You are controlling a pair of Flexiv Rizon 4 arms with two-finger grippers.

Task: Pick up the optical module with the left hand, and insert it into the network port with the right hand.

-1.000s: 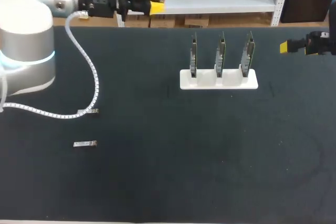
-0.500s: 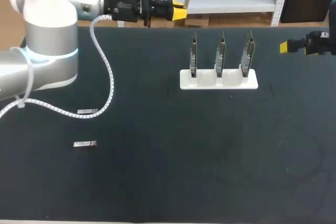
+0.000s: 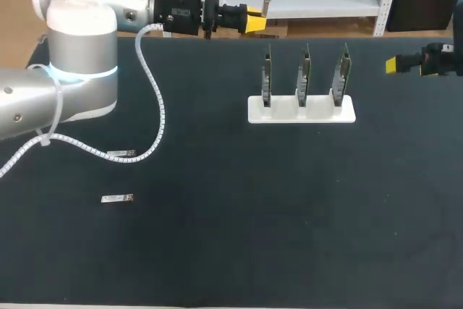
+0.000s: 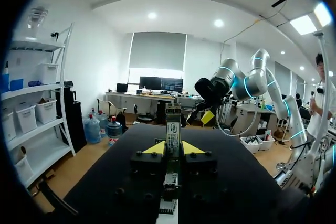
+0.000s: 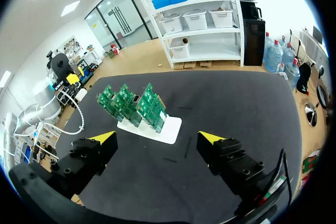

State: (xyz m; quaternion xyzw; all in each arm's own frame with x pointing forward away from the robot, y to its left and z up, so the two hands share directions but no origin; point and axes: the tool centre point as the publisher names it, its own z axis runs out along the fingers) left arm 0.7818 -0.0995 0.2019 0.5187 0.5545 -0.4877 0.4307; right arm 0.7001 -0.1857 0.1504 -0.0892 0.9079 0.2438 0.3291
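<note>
Silver metal with a printed label, the slim optical module is clamped between the two yellow-tipped fingers of our left gripper. The fingers press on it from both sides, and its long end stands up from their tips, crosswise to them. The module is lifted free of the black table, so we judge that the first part of the task, the pick-up with the left hand, is done.

Our right gripper has its fingers spread wide, with nothing between them. Ahead of these fingers, and well apart from them, stands the white rack with three upright green circuit boards. The network port must be on one of these boards, but it is too small for us to make out. The module is also well apart from the right fingers.

What is left, in our judgement, is the larger part: the module must pass from the left fingers to the right fingers, and then the right gripper must push it into the port. Neither step is begun yet.

Two spare silver modules lie flat on the table, far from both pairs of fingers.
</note>
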